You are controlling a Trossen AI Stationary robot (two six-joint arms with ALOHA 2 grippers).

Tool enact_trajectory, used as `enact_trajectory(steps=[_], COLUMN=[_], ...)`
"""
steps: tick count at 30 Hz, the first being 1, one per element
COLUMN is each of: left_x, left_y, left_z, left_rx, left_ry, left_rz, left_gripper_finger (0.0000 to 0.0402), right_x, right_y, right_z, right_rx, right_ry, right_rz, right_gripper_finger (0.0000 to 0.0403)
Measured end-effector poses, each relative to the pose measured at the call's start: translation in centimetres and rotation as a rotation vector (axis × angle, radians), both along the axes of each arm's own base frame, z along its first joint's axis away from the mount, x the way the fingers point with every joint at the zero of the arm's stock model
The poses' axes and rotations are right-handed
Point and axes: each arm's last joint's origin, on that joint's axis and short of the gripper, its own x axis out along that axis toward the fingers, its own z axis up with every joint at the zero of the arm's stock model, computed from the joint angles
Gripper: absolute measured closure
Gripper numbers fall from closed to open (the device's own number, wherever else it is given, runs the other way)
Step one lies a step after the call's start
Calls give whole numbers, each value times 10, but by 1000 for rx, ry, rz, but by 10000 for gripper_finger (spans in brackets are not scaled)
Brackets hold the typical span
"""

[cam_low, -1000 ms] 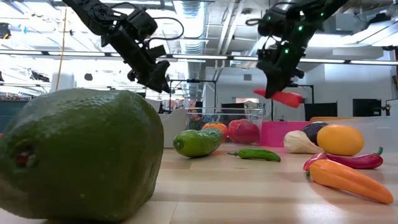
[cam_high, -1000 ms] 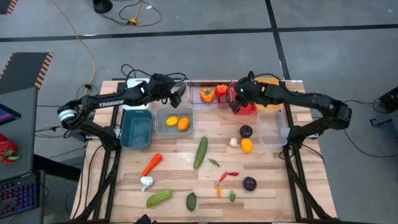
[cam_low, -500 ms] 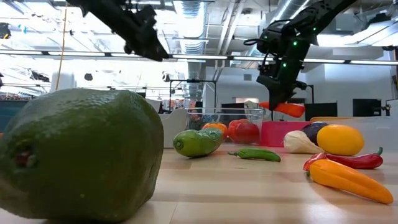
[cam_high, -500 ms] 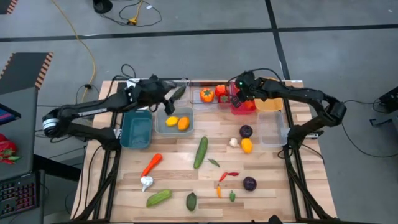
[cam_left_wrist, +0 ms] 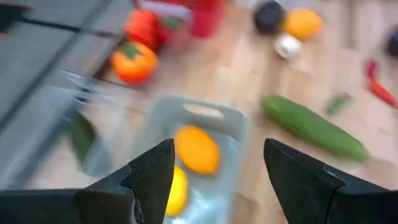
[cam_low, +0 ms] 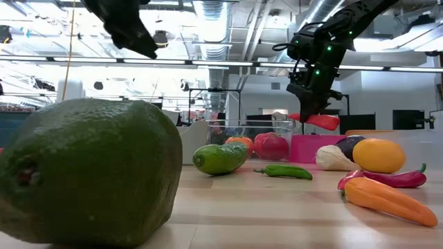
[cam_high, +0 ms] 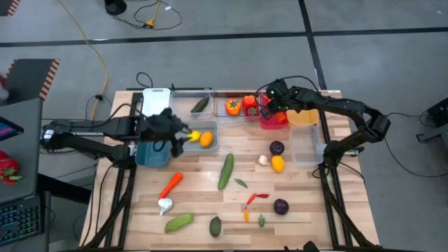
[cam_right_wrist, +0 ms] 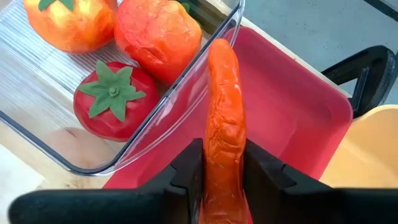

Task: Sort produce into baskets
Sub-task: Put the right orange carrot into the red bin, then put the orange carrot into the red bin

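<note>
Chilli [cam_right_wrist: 222, 118], red and long, sits pinched upright in the right gripper [cam_high: 269, 105], whose jaws are starting to open on it above the red basket [cam_right_wrist: 292, 118] at about one o'clock on the tabletop [cam_high: 203, 203]. Just beside that basket, a clear basket [cam_right_wrist: 56, 134] holds an orange pepper [cam_right_wrist: 71, 22], a red pepper [cam_right_wrist: 158, 34] and a tomato [cam_right_wrist: 112, 99]; the orange basket [cam_right_wrist: 373, 155] touches the red one on its other side. The left gripper [cam_left_wrist: 214, 171] hangs over the near edge of the grey-blue basket [cam_high: 196, 136] at about eleven o'clock, jaws spread wide and holding nothing, with a lemon and an orange fruit [cam_left_wrist: 198, 149] lying in the basket below it. The teal basket [cam_high: 154, 148] stands just beside it. Toward the middle of the tabletop lies a long cucumber [cam_high: 226, 171], with a carrot [cam_high: 171, 185], garlic [cam_high: 165, 206], purple balls [cam_high: 277, 148] and small chillies [cam_high: 257, 198] scattered from three o'clock round to seven.
</note>
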Motion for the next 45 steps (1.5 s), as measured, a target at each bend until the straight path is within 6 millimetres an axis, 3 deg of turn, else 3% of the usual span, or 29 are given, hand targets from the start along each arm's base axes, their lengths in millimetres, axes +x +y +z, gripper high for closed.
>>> enact_trajectory(steps=[10,19,33,45], left_x=[-3,9,34,41], left_y=[-48,-84,-101,-106], left_z=[-21,-53,-113,-146], left_rx=[-273,-378,-361,-343], left_ry=[162,321,603,767], left_rz=[-58,79,171,163], left_gripper_finger=[166,166,166,166], right_x=[0,0,0,0], right_y=[0,1,1,1], right_z=[0,0,0,0], right_rx=[0,3,5,5], right_ry=[0,2,6,6], right_rz=[-1,1,3,3], right_gripper_finger=[181,169,168,168])
